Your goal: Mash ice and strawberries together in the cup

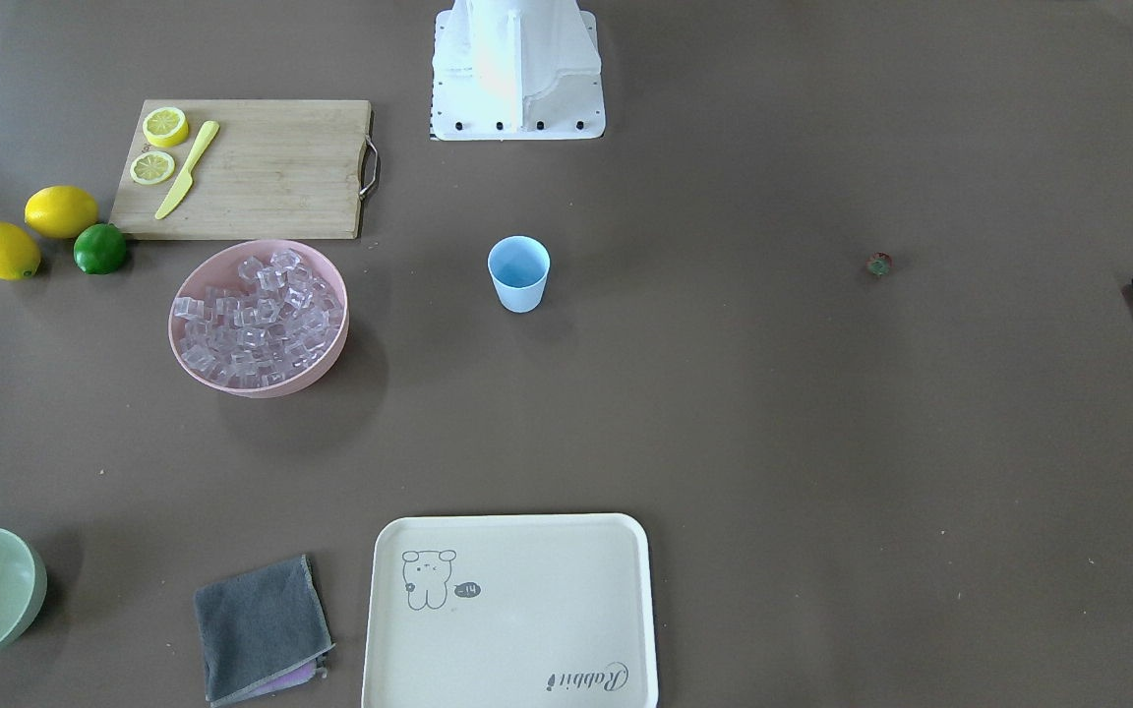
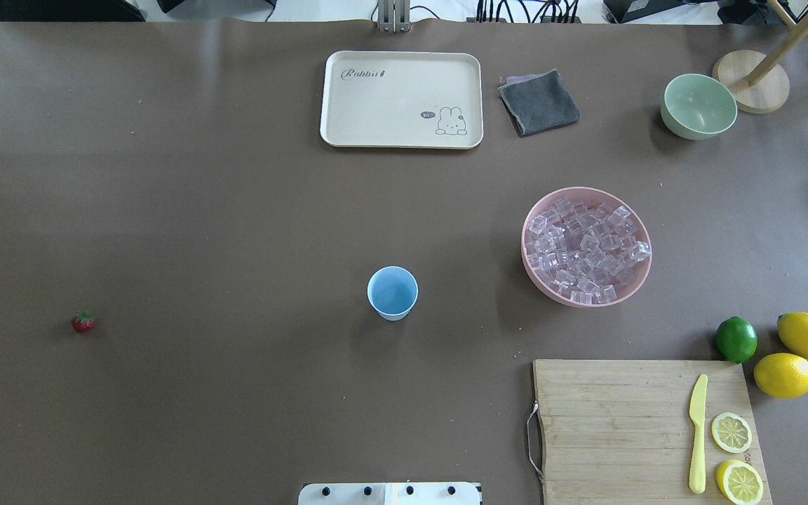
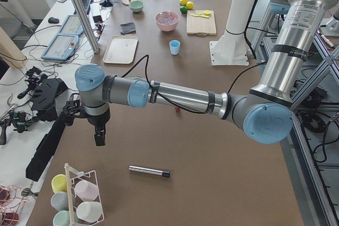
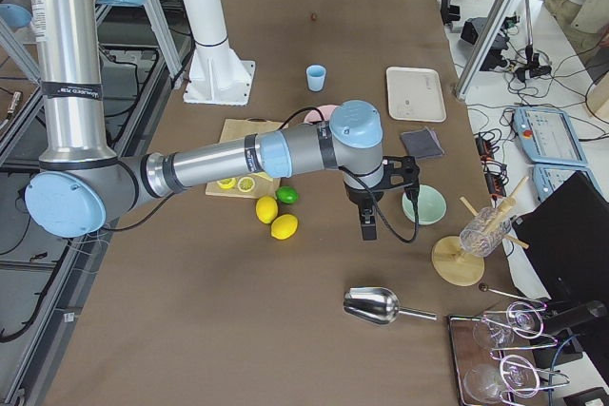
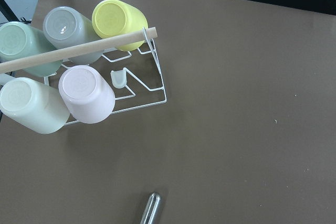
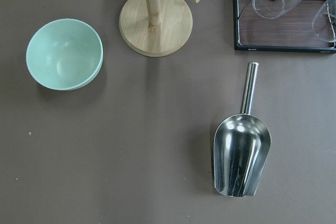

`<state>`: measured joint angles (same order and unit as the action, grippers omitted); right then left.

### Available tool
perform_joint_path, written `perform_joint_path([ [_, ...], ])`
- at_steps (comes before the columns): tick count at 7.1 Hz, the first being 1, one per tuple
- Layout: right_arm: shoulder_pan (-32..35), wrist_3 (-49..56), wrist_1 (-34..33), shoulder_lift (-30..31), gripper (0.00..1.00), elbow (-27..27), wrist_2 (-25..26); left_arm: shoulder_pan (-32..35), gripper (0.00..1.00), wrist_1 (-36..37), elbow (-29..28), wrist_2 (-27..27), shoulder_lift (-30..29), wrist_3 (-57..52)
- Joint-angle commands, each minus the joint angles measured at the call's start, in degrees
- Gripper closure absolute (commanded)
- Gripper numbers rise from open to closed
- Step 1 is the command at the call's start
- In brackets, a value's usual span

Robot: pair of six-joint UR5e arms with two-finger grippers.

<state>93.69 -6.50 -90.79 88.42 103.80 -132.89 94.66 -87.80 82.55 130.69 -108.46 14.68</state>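
The light blue cup (image 2: 392,292) stands upright and empty mid-table. Ice (image 2: 586,247) fills a pink bowl (image 2: 534,270) to its right in the overhead view. One small strawberry (image 2: 83,321) lies alone far to the cup's left. My left gripper (image 3: 99,137) hangs over the table's left end, above a steel muddler (image 3: 150,171); I cannot tell whether it is open or shut. My right gripper (image 4: 367,225) hangs at the table's right end beside a pale green bowl (image 4: 424,204); its state also cannot be told. Neither wrist view shows fingers.
A wire rack of cups (image 5: 79,72) stands by the muddler. A metal scoop (image 6: 241,153), a wooden stand (image 6: 155,22) and a glass tray (image 6: 283,19) are at the right end. A cream tray (image 2: 401,99), grey cloth (image 2: 539,102), cutting board (image 2: 614,421), lemons and lime (image 2: 736,339) sit around.
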Motion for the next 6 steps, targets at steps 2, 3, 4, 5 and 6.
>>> perform_joint_path([
  [2, 0.00, -0.09, 0.00, -0.09, 0.00, 0.00, 0.09, 0.00, 0.02, -1.23, 0.07, 0.00, 0.00, 0.00],
  [3, 0.00, -0.09, 0.00, -0.61, 0.00, -0.09, 0.09, 0.00, 0.02, -1.23, 0.50, 0.00, -0.26, 0.00],
  [4, 0.09, -0.26, 0.09, -0.79, 0.00, 0.00, 0.09, 0.00, 0.02, -2.71, 1.12, 0.00, -0.52, 0.17],
  [5, 0.00, -0.44, 0.09, -0.79, 0.00, -0.09, 0.09, 0.00, 0.02, -3.33, 1.56, 0.00, -0.35, 0.00],
  [6, 0.09, -0.44, 0.17, -0.70, 0.00, 0.09, 0.09, 0.00, 0.02, -3.34, 1.39, 0.00, -0.44, 0.00],
])
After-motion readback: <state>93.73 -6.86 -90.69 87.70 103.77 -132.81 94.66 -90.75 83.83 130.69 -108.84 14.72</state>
